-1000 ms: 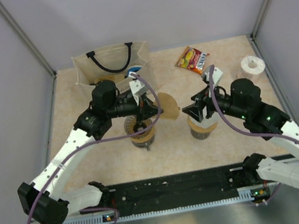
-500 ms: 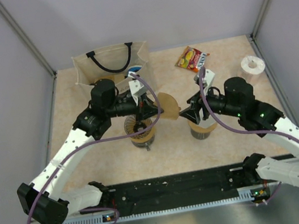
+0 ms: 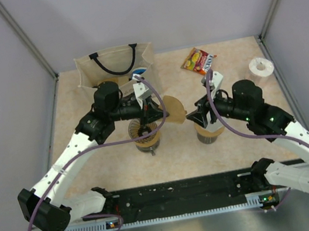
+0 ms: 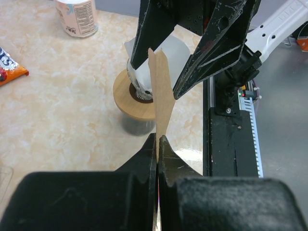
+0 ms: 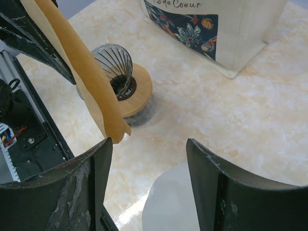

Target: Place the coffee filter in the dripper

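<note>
Left gripper [image 4: 157,139] stays clamped on the coffee filter [image 4: 161,91] near the dripper [image 5: 118,72]; right gripper [image 5: 149,144], fingers wide, has shifted left, closer to the filter's edge.

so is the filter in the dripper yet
Out: left gripper pinches the filter in the air, clear of the empty dripper.

Beige table [image 3: 178,153] with bag [image 3: 113,66], snack packet [image 3: 198,60]

The dripper [image 3: 145,133] stands left of the white cone [image 5: 171,202] (coffee filter [image 3: 173,110] raised between them). Behind lie tote bag [image 3: 115,67], snack packet [image 3: 198,60] and printed can [image 3: 262,66], left to right.
</note>
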Robot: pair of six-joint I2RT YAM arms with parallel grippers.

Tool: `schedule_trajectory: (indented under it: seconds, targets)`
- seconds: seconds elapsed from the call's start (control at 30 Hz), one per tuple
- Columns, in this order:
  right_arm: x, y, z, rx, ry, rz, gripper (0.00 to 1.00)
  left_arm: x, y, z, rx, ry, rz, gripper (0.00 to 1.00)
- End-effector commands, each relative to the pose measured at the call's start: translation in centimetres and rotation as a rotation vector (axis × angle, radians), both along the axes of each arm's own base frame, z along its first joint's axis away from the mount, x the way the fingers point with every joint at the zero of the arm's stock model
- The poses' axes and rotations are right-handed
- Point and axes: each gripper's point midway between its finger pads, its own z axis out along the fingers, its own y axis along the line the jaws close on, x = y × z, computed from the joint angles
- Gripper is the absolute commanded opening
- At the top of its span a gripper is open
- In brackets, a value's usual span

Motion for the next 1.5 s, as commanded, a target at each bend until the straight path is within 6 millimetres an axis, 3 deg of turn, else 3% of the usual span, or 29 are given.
schedule_trajectory:
  seconds: [0.0,0.23,0.9,1.07,1.2,1.33,1.47]
  targets:
    - [0.4,-0.2,3.1,0.035,-0.072,-0.023,0.63,-0.9,0.3,3.0,-0.054,-0.082,-0.036,0.00]
    - [0.5,-0.4,3.4,0.039,-0.077,-0.041,0.64,-1.1,0.3,3.0,-0.054,-0.081,-0.043,0.00]
    - [-1.2,5.0,4.3,0.130,-0.052,0.279,0.62,-1.9,0.2,2.7,-0.055,-0.076,-0.106,0.00]
    - [-1.8,5.4,4.9,0.161,-0.050,0.316,0.50,-2.1,0.3,2.5,-0.049,-0.085,-0.116,0.00]
    - [-2.3,5.5,4.9,0.168,-0.038,0.337,0.28,-2.3,0.3,2.7,-0.055,-0.090,-0.126,0.00]
    - [-2.4,5.5,4.9,0.170,-0.033,0.339,0.00,-2.4,0.3,2.8,-0.062,-0.094,-0.132,0.00]
    - [-2.1,5.3,5.3,0.172,-0.048,0.318,0.00,-1.5,0.3,2.9,-0.058,-0.089,-0.073,0.02]
